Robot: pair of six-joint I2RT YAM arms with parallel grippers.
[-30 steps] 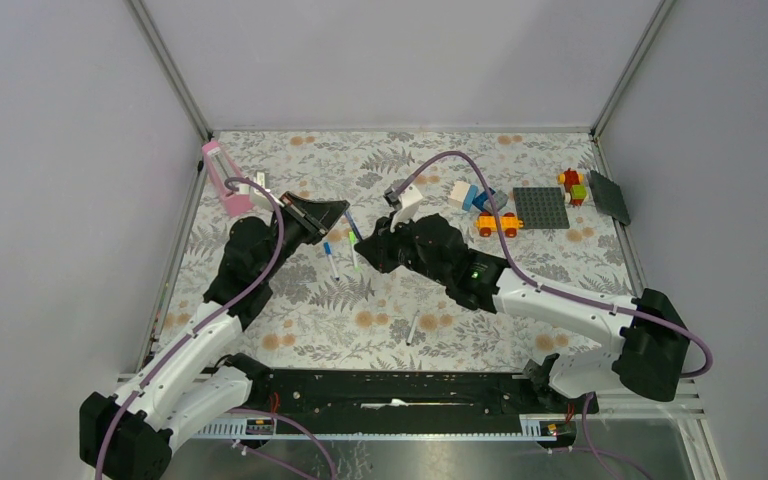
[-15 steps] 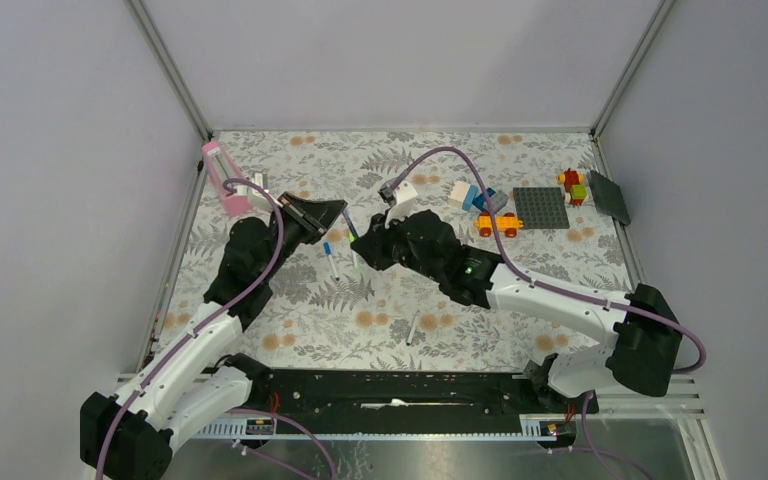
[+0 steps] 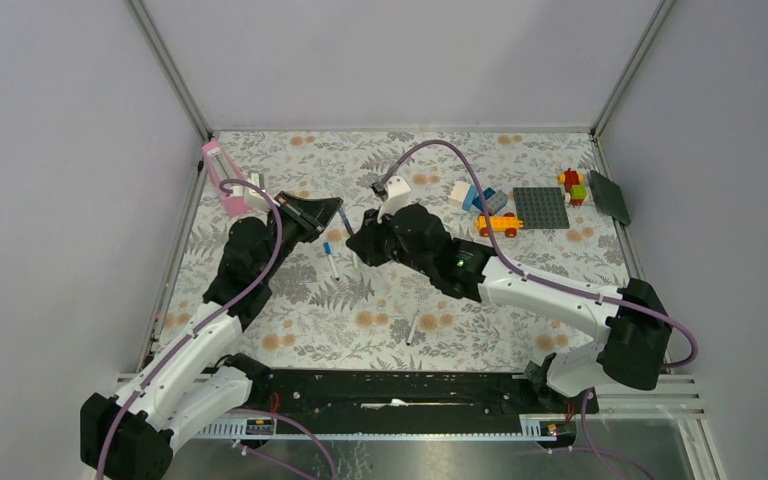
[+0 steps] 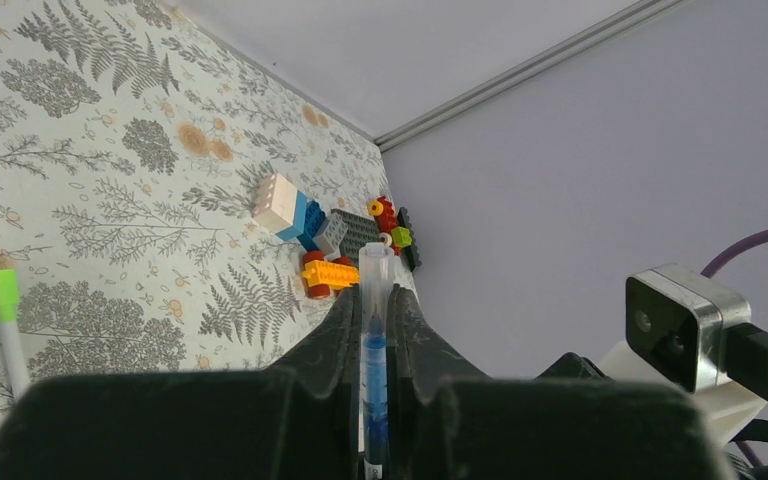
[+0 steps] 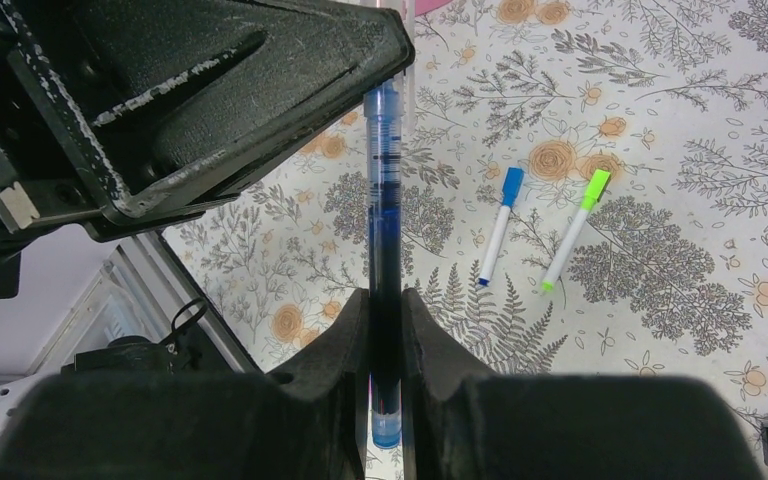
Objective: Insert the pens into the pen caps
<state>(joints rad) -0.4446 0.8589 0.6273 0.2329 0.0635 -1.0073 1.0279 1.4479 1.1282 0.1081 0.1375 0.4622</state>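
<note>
A dark blue pen (image 5: 384, 240) runs straight from my right gripper (image 5: 385, 300), which is shut on its barrel, up into my left gripper (image 5: 260, 90). In the left wrist view my left gripper (image 4: 374, 300) is shut on a see-through pen cap (image 4: 374, 275) with the pen's blue end inside it. Seen from above, both grippers (image 3: 332, 208) (image 3: 360, 238) meet tip to tip above the mat. On the mat lie a white pen with a blue cap (image 5: 497, 225) and a white pen with a green cap (image 5: 572, 230). A third white pen (image 3: 413, 327) lies nearer the bases.
Toy bricks (image 3: 490, 205) and a grey baseplate (image 3: 541, 207) sit at the back right, with a dark plate (image 3: 610, 197) by the right wall. A pink object (image 3: 222, 178) rests by the left wall. The black rail (image 3: 390, 385) crosses the near edge.
My right arm has moved slightly left, keeping the dark blue pen up against my left gripper. The left gripper has barely moved.
</note>
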